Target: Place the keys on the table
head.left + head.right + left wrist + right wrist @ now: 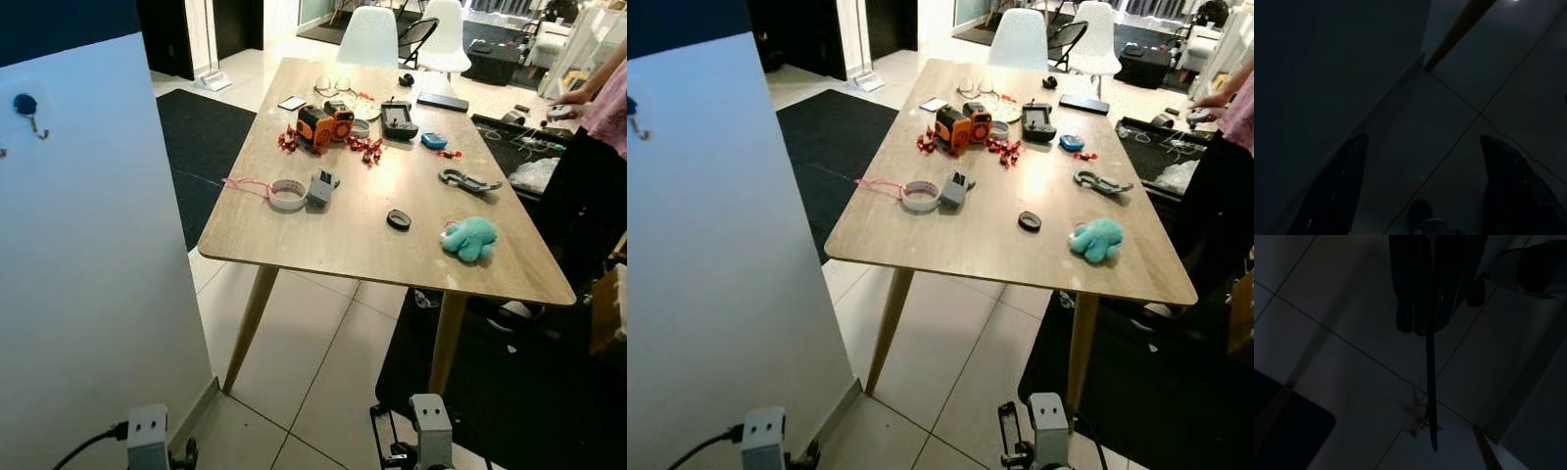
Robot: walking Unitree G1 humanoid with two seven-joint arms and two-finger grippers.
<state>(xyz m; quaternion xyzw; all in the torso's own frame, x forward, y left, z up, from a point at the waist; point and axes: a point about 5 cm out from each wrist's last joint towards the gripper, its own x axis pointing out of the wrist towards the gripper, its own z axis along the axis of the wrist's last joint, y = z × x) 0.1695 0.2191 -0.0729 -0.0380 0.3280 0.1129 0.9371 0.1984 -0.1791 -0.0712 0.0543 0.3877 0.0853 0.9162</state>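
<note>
Right wrist view: the right gripper (1422, 325) hangs low over the tiled floor (1342, 357), its fingers (1405, 289) pressed together on a thin dark strap (1431, 382) from which the keys (1418, 418) dangle, dim and blurred. Left wrist view: the left gripper (1420, 196) hangs idle beside a white panel (88, 245), fingers (1337, 191) spread wide and empty. Ahead stands the wooden tabletop (333, 245), bearing a tape roll (287, 195), an orange toy (325, 123), a teal plush (469, 238) and a carabiner (468, 180); no writing is legible, and a person (598, 157) stands at its far right.
</note>
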